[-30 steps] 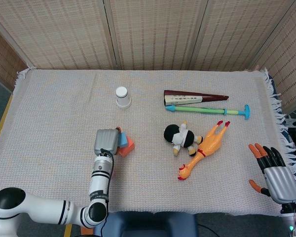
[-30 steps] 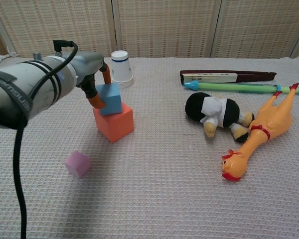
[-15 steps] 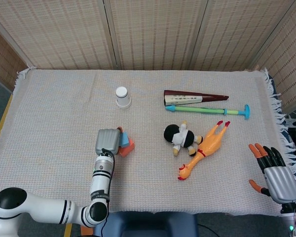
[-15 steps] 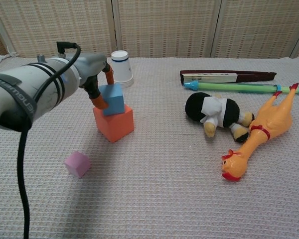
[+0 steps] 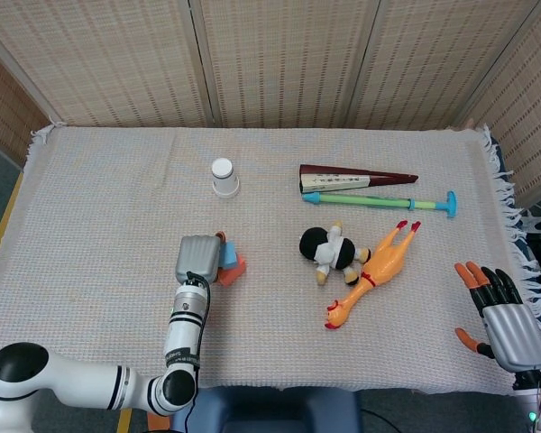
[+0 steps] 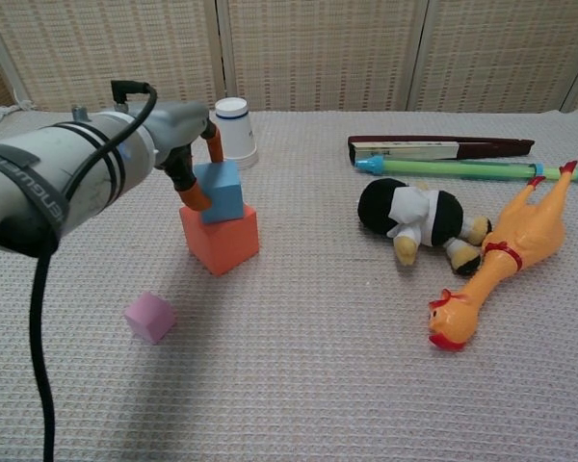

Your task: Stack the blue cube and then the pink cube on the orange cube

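Observation:
The orange cube [image 6: 222, 239] stands on the cloth left of centre, and the blue cube [image 6: 220, 191] sits on its top, slightly tilted. My left hand [image 6: 178, 144] holds the blue cube between orange-tipped fingers [image 6: 195, 193]. From the head view the left hand [image 5: 197, 259] covers most of both cubes, leaving a blue cube [image 5: 227, 254] edge and an orange cube [image 5: 235, 268] corner visible. The pink cube [image 6: 149, 317] lies alone on the cloth, nearer than the stack; the head view hides it. My right hand [image 5: 502, 316] rests open at the table's right front edge, empty.
A white paper cup [image 5: 223, 177] stands behind the stack. To the right lie a black-and-white plush doll [image 5: 332, 252], a rubber chicken [image 5: 371, 271], a folded dark fan [image 5: 354, 178] and a green-and-blue stick [image 5: 379, 202]. Woven screens close off the back.
The left hand has shifted the blue cube slightly right onto the orange cube's top. The right hand has not moved.

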Action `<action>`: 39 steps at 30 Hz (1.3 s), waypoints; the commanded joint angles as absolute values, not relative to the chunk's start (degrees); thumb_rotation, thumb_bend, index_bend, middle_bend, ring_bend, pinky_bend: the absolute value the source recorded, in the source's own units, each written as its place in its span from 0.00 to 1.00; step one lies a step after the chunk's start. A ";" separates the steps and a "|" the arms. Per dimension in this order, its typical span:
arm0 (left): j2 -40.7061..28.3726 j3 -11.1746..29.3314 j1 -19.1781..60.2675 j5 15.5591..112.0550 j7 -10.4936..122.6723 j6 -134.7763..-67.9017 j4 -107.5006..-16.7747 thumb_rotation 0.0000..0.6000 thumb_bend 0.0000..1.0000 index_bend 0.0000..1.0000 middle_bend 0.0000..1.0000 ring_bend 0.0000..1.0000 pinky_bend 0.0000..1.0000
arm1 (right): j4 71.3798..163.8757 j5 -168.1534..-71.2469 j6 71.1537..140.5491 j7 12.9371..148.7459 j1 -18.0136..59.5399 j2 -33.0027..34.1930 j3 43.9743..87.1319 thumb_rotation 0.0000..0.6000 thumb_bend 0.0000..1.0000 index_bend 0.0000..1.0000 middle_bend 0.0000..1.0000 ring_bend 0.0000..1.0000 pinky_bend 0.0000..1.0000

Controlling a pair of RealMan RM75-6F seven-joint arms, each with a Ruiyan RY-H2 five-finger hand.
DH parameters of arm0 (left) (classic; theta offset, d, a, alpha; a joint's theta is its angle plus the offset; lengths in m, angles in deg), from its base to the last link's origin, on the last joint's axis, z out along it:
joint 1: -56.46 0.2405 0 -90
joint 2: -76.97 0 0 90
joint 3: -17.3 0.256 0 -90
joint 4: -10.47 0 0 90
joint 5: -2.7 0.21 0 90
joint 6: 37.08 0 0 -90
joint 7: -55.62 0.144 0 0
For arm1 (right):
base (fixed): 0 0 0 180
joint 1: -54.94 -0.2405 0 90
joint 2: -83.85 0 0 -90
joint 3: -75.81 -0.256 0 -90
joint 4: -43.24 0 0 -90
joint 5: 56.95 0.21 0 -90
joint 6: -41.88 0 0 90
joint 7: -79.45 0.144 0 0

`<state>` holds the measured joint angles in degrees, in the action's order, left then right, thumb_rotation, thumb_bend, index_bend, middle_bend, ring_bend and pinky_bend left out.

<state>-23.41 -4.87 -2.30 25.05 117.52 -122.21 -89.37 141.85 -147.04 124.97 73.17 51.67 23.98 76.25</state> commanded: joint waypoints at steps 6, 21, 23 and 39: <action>-22.78 -5.09 -2.12 24.34 117.80 -122.25 -89.44 1.00 0.32 0.29 1.00 1.00 1.00 | 141.94 -147.19 124.86 73.17 51.65 24.05 76.38 1.00 0.12 0.00 0.00 0.00 0.00; -21.35 -4.08 -1.35 25.68 117.07 -122.53 -92.14 1.00 0.32 0.26 1.00 1.00 1.00 | 142.08 -146.96 124.88 72.79 51.70 23.97 76.30 1.00 0.12 0.00 0.00 0.00 0.00; -20.94 -3.50 -1.06 26.65 116.81 -122.85 -93.55 1.00 0.32 0.23 1.00 1.00 1.00 | 142.08 -146.95 124.88 72.70 51.72 23.94 76.31 1.00 0.12 0.00 0.00 0.00 0.00; -17.58 0.33 1.74 33.80 113.65 -124.55 -102.33 1.00 0.32 0.17 1.00 1.00 1.00 | 142.25 -147.62 125.34 72.83 51.96 24.17 76.58 1.00 0.12 0.00 0.00 0.00 0.00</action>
<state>-18.84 -1.07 0.69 31.75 114.73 -124.27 -100.17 142.26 -147.61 125.33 72.83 51.95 24.16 76.58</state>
